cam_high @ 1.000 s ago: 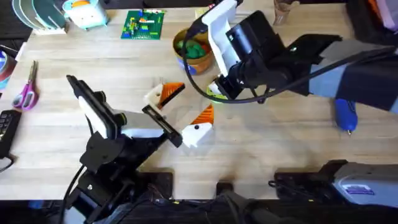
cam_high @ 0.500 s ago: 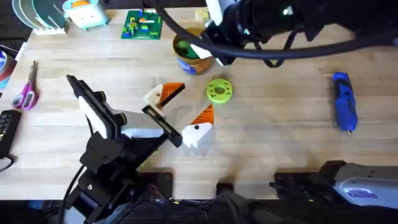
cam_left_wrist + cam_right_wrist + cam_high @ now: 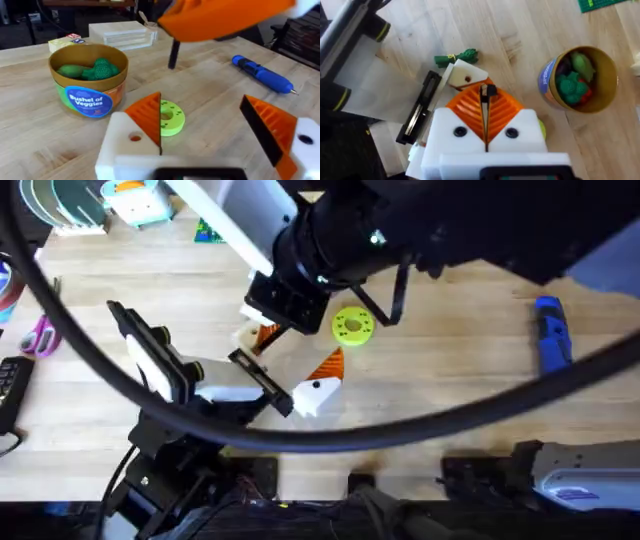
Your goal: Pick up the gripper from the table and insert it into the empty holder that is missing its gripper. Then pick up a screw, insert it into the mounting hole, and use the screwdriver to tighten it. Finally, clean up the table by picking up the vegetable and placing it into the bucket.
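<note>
**A:** Where was the right claw?

**B:** Its pads were pressed together on a thin dark pin. That's likely the screw, but I couldn't confirm it. The claw hung right over the holder on the left arm, and the mounting hole sat just past the pin's tip. In the left wrist view the pin's long axis ran near vertical, tip down.

**A:** And the left claw?

**B:** Wide open, holding nothing, aimed at about 2 o'clock across the bench. Both its fingers carried orange tips.

**A:** Vegetable?

**B:** One dark green vegetable lay flat on the bench just beside the holder's outer side, outside the left jaws. The left arm was nearer, and the right claw was busy.

**A:** Counts?

**B:** One bucket, with green toys in it already. One green disc, roughly 1 o'clock from the left claw. One blue screwdriver, well apart at 3 o'clock.
</note>
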`<state>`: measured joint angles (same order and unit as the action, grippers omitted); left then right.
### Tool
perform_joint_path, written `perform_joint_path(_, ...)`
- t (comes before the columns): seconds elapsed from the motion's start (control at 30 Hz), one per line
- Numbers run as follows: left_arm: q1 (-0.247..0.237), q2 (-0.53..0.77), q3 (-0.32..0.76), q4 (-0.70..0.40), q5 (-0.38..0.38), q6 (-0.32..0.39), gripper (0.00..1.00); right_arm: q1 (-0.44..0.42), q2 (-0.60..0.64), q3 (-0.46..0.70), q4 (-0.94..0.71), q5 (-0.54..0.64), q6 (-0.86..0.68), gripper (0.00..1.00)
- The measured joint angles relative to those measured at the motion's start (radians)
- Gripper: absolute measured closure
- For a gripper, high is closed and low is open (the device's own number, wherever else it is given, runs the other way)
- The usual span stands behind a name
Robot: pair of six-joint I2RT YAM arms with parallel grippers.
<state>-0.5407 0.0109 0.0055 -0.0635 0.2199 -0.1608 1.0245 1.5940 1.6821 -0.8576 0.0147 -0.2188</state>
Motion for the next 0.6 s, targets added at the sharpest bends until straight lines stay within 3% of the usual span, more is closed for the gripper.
perform_joint_path(0.27, 0.000, 0.000, 0.000, 0.000, 0.008, 0.000, 0.008, -0.002, 0.000, 0.000, -0.015, 0.014, -0.014, 0.995)
perform_joint_path(0.6, 0.000, 0.000, 0.000, 0.008, 0.133, 0.039, 0.008, -0.005, -0.004, 0.000, -0.031, 0.014, -0.014, 0.995)
